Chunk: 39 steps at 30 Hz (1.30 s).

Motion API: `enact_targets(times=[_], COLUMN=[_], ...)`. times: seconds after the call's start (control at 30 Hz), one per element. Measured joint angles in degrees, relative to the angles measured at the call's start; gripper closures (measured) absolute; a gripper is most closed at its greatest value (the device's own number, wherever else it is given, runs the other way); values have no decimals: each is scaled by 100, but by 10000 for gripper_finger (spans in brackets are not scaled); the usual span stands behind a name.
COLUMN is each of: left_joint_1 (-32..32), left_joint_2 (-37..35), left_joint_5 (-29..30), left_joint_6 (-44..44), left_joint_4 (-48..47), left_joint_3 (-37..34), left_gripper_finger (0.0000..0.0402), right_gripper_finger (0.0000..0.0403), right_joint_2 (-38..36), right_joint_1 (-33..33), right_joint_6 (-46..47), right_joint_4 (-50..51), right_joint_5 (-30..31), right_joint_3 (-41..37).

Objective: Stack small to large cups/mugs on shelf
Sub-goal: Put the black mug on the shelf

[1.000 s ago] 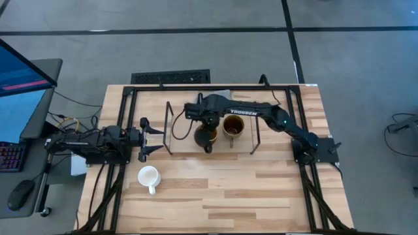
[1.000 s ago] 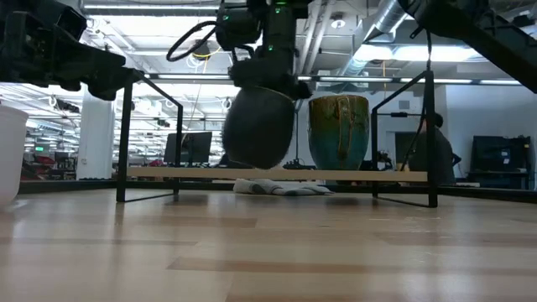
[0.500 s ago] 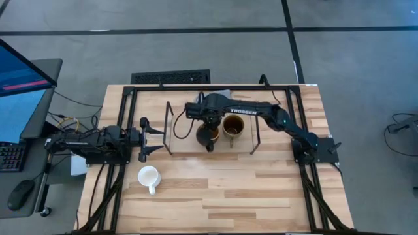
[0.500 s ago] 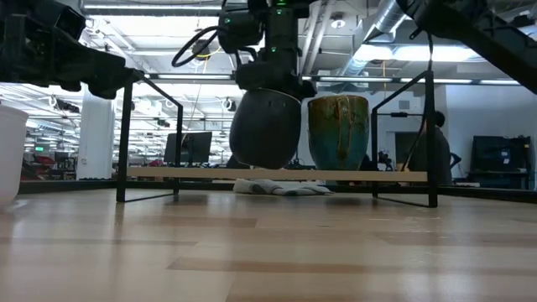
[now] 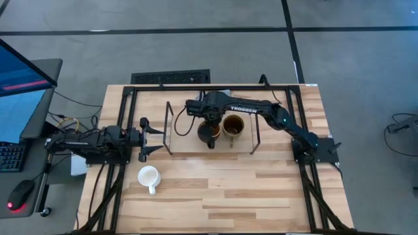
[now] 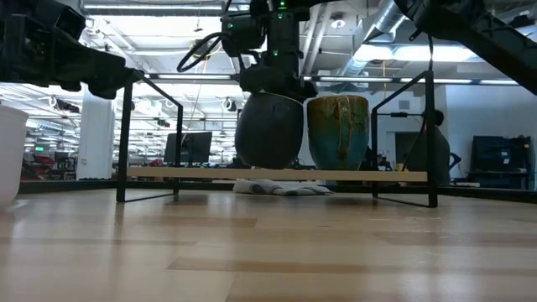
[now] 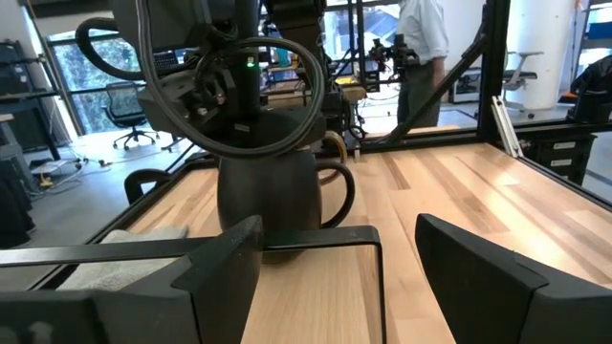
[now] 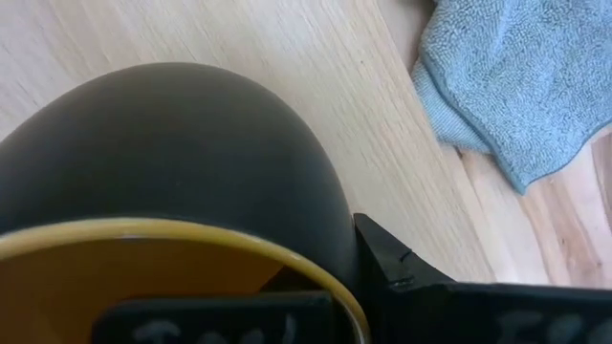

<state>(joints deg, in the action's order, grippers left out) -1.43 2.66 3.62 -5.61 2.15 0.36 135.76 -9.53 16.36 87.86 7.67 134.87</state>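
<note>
Dark mug (image 6: 268, 130) shifted shelfward, right jaws clamping rim

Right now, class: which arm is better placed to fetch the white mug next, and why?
Left. The left gripper hangs open just beside the white mug, while the right gripper is shut on the dark mug over the shelf.

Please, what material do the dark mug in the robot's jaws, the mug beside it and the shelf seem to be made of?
Dark mug: probably ceramic, matte black outside, glossy yellow glaze inside.
Second mug: likely glazed stoneware, shiny green with brown drips.
Shelf: pale wooden board, grain not clear, on thin black end frames, apparently metal wire.
</note>
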Motion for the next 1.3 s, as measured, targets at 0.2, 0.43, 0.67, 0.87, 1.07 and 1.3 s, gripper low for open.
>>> enact_targets(times=[0.2, 0.43, 0.67, 0.87, 1.07, 1.3], left_joint_1=[-1, 2, 1, 2, 2, 1], left_joint_2=[0, -2, -2, -2, -2, -2], left_joint_5=[0, -22, -33, -34, -35, -37], left_joint_6=[0, 0, 0, 0, 5, 22], left_joint_4=[0, 2, 2, 0, 0, 0], left_joint_3=[0, 0, 0, 1, 0, 0], left_gripper_finger=[136, 136, 136, 136, 136, 136], right_gripper_finger=[341, 289, 285, 285, 290, 312], right_joint_2=[-2, -2, -2, -2, -2, -2], right_joint_1=[6, 2, 2, 2, 2, -1], right_joint_6=[-29, -13, -27, -42, -370, -536], right_joint_4=[-10, -8, -8, -18, -5, -16], right_joint_5=[33, 38, 12, 10, 8, 12], right_joint_3=[-4, -7, -7, -7, -7, -2])
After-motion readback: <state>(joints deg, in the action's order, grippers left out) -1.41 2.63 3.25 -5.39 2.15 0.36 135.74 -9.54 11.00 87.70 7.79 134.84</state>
